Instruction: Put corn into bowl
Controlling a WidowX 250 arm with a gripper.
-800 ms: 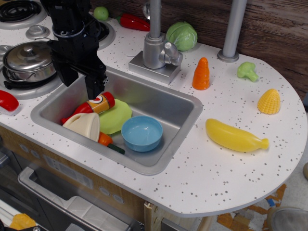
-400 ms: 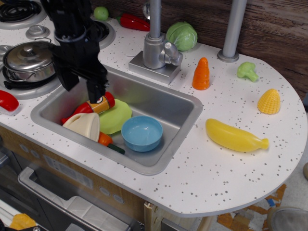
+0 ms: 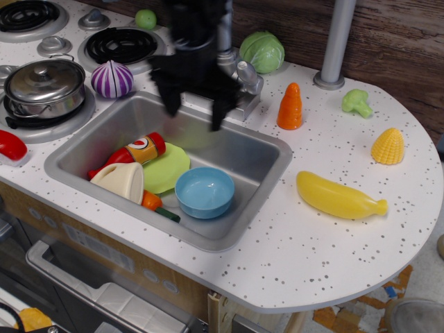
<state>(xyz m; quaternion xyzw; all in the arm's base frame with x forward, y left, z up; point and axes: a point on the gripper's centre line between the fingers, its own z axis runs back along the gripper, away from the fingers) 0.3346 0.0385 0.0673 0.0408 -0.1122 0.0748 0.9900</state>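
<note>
The corn [image 3: 388, 146] is seen on the speckled white counter [image 3: 326, 250], well apart from the bowl [image 3: 204, 192] in the sink [image 3: 260, 156]. The blurred gripper [image 3: 193, 114] is held above, jaws apart.

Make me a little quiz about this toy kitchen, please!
1. True or false: the corn already lies in the bowl.
2. Which thing lies nearest the corn? A) banana B) purple onion C) pot
3. Fill in: the bowl sits inside the ____.

Key:
1. False; it lies on the counter at the right.
2. A
3. sink

Bonus fact: the gripper hangs open over the sink's back edge, holding nothing.
</note>
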